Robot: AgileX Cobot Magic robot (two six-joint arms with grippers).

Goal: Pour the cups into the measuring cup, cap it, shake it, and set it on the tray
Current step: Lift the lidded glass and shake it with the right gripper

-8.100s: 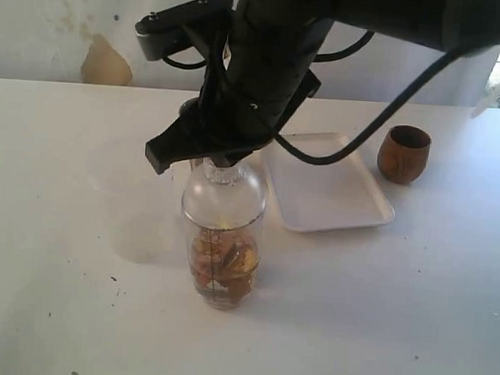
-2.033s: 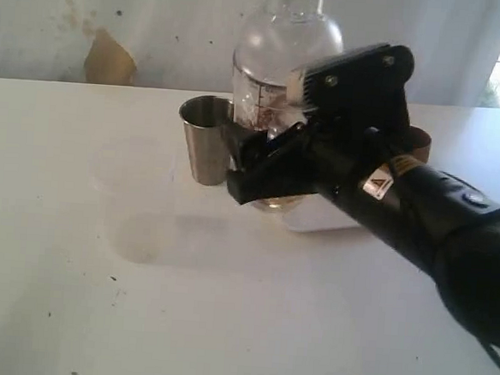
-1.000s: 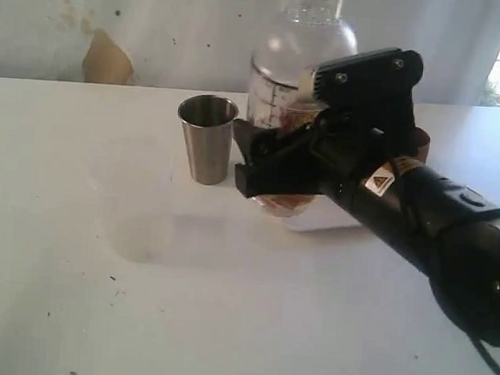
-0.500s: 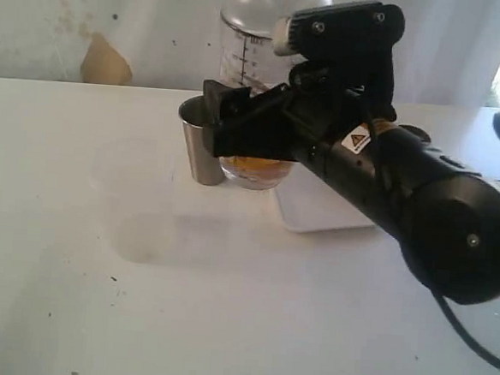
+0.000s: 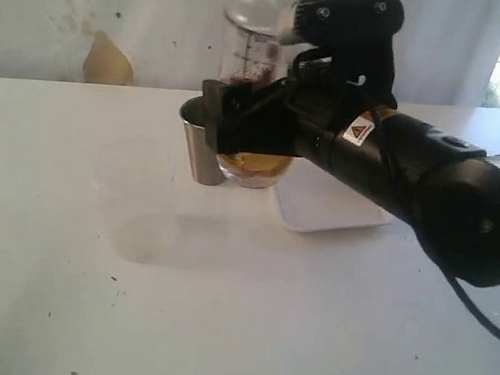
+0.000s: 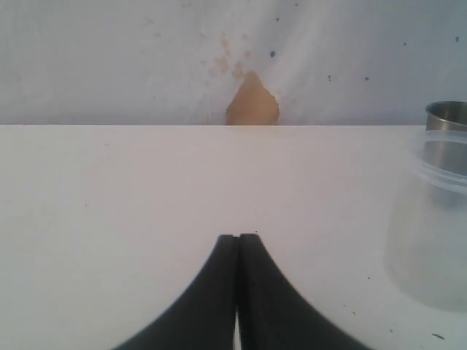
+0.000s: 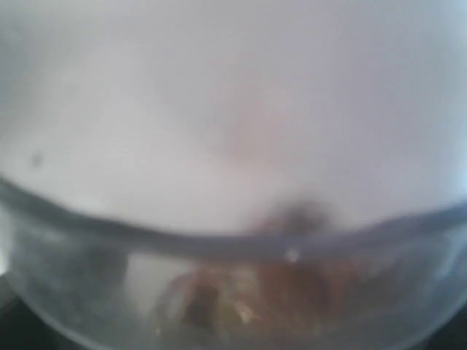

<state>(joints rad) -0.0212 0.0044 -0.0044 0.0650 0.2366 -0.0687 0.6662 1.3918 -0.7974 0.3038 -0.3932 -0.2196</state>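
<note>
- Gripping the measuring cup [image 5: 251,54] upright, the right gripper [image 5: 250,129] holds it at the tray's [image 5: 334,212] left edge, just beside the steel tumbler [image 5: 199,154].
- The steel tumbler and the translucent cup stand left of the tray.
- Left gripper [image 6: 237,251]: fingers pressed together, holding nothing.

Three cups, each of a different kind: one tapered brushed-steel tumbler [image 5: 196,154], one tall clear plastic measuring cup [image 5: 252,59] with a printed scale, one faint unmarked translucent cup [image 6: 430,219]. One clear domed lid [image 5: 250,7]. One flat white rectangular tray [image 5: 334,206]. One white table [image 5: 223,323]. Two black grippers, the left gripper [image 6: 238,251] and the right gripper [image 5: 237,122]. One tan patch [image 6: 252,102] on the wall [image 6: 109,58]
</note>
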